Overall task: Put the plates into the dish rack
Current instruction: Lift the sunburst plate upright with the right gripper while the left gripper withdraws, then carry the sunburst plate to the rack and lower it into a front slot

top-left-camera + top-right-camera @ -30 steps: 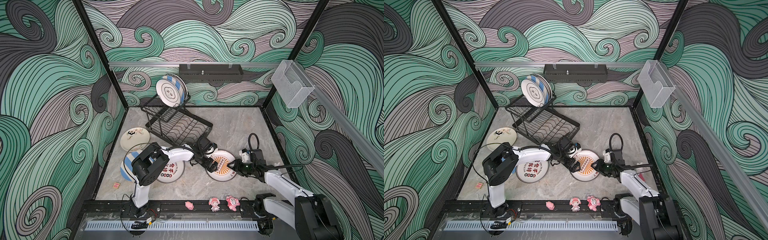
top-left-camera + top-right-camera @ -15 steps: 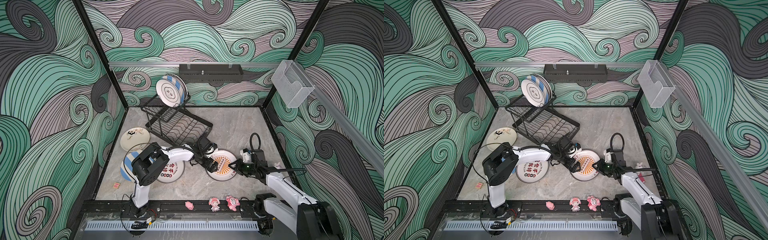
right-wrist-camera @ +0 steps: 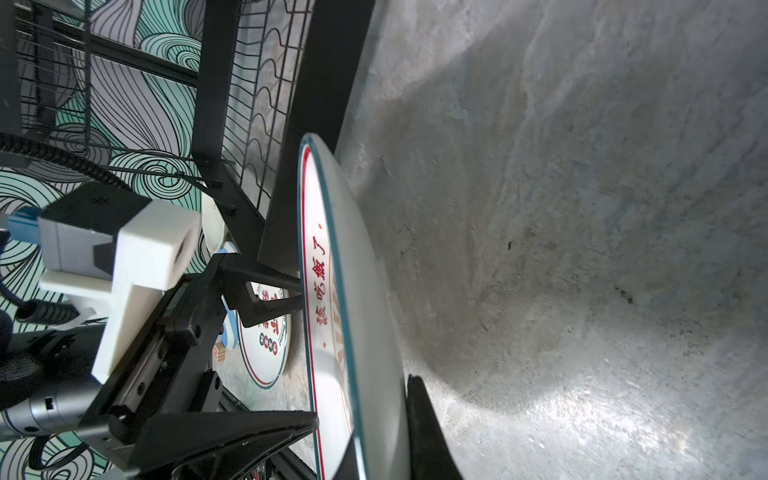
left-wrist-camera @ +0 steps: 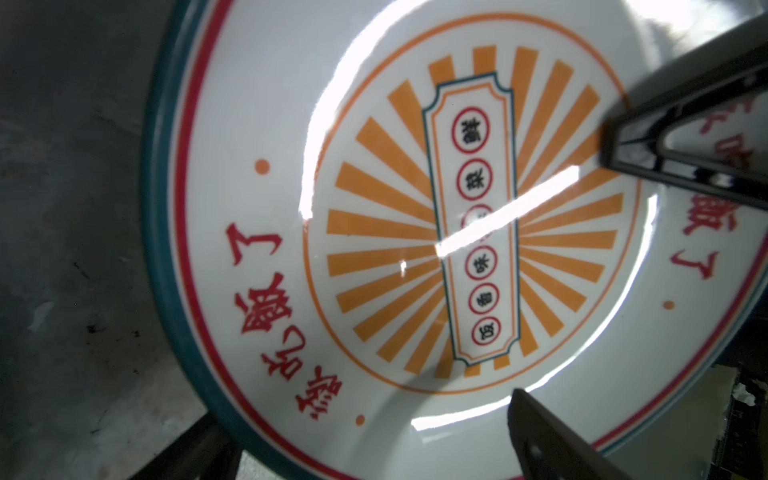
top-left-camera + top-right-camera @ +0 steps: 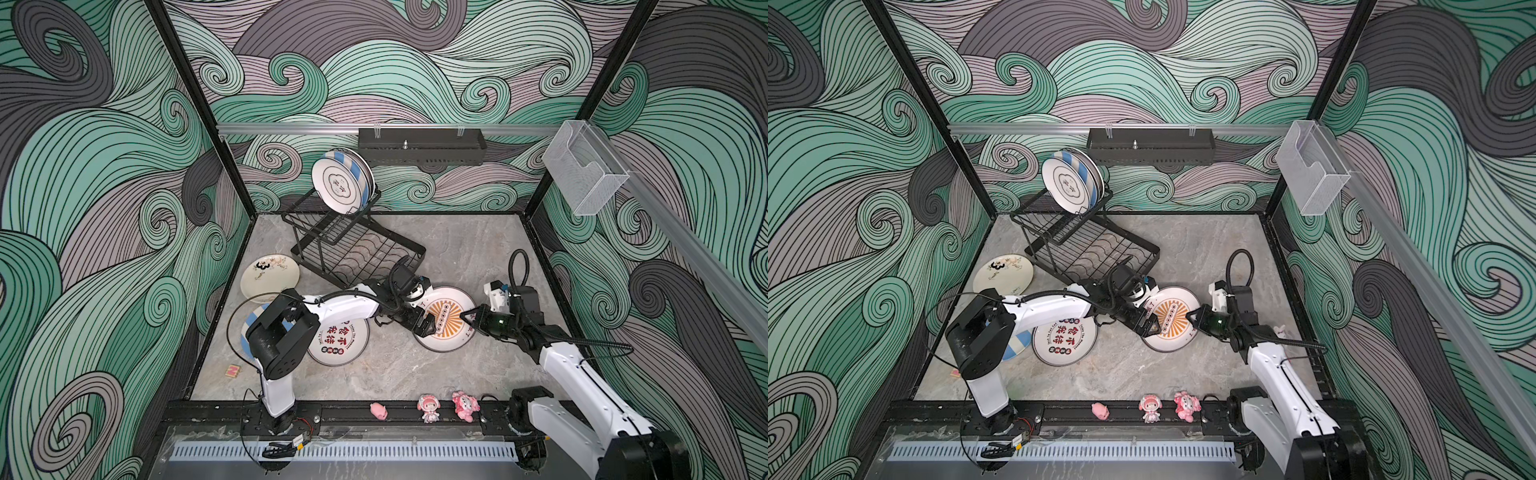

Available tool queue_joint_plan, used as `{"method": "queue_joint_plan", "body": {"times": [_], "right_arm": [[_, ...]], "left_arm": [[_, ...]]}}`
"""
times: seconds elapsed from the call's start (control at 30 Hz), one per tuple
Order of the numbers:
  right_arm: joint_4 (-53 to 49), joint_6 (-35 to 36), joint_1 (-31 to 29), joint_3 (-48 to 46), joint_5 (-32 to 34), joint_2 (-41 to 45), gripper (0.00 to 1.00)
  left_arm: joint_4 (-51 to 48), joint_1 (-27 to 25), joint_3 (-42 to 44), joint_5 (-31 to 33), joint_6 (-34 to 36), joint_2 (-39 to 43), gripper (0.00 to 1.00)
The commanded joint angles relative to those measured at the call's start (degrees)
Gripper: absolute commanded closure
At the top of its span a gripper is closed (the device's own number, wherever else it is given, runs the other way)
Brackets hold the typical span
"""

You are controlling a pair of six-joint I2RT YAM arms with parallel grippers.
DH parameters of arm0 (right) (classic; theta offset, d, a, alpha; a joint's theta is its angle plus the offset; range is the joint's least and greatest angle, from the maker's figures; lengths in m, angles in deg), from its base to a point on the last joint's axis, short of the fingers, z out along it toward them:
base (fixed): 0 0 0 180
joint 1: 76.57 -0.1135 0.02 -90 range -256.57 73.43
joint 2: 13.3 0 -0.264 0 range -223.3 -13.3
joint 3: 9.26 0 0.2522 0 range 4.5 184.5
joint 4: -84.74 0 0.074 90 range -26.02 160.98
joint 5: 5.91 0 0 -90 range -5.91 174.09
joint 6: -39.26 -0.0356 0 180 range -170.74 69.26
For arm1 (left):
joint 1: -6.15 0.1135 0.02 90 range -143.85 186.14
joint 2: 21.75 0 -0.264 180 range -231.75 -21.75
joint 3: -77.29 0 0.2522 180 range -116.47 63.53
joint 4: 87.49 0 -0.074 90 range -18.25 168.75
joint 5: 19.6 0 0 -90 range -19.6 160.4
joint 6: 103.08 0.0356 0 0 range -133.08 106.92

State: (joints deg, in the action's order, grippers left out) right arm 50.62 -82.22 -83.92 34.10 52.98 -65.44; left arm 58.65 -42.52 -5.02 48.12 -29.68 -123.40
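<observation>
The orange-sunburst plate [image 5: 446, 332] is near the middle of the floor, held from the right. My left gripper [image 5: 420, 324] is open at its left rim, one finger [image 4: 552, 440] lying over the plate's face. My right gripper [image 5: 469, 322] is shut on the right rim [image 3: 357, 374], a finger on each side. The black dish rack [image 5: 361, 249] stands behind with striped plates [image 5: 340, 183] upright in its upper tier. Flat on the floor lie a white plate with characters [image 5: 338, 340], a blue-striped plate [image 5: 249, 328] partly under my left arm, and a cream plate with a small black drawing.
Three pink figurines [image 5: 428, 409] stand along the front rail. A small wooden block [image 5: 232, 370] lies at the front left. A black shelf [image 5: 422, 145] hangs on the back wall and a clear box [image 5: 586, 174] on the right rail. The rack's corner is close behind my left wrist.
My right gripper has closed on the sunburst plate's right rim and risen. The left arm and the plate have risen too.
</observation>
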Motion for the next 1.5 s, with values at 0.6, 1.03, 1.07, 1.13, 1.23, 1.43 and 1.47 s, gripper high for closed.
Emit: {"method": "queue_joint_plan", "body": {"times": [0.6,1.03,1.07,1.13,1.23,1.43,1.47], "right_arm": [[-0.6,10.5,-10.5,42.5,0.6,-18.7,0.94],[-3.2,24.2,-25.4,87.4,18.2,-47.0,0.96],[-3.0,25.3,-26.2,90.3,19.5,-49.1,0.96],[-1.6,27.3,-27.8,94.2,23.0,-52.6,0.96],[1.1,29.9,-30.1,99.5,26.7,-57.4,0.99],[2.0,33.8,-32.3,110.5,31.8,-66.6,0.99],[3.1,34.0,-32.4,111.2,32.6,-67.7,0.99]], "left_arm": [[-18.0,28.8,15.2,2.8,-2.6,43.6,0.01],[-21.6,46.6,19.4,0.7,4.6,45.2,0.01],[-21.9,46.6,19.6,1.7,4.6,45.3,0.01],[-22.2,46.6,20.1,4.4,4.6,45.5,0.01],[-23.4,46.6,19.9,7.9,5.5,45.1,0.01],[-22.9,46.5,20.0,6.4,5.4,44.4,0.02],[-23.0,46.5,20.0,6.2,5.4,44.4,0.01]]}}
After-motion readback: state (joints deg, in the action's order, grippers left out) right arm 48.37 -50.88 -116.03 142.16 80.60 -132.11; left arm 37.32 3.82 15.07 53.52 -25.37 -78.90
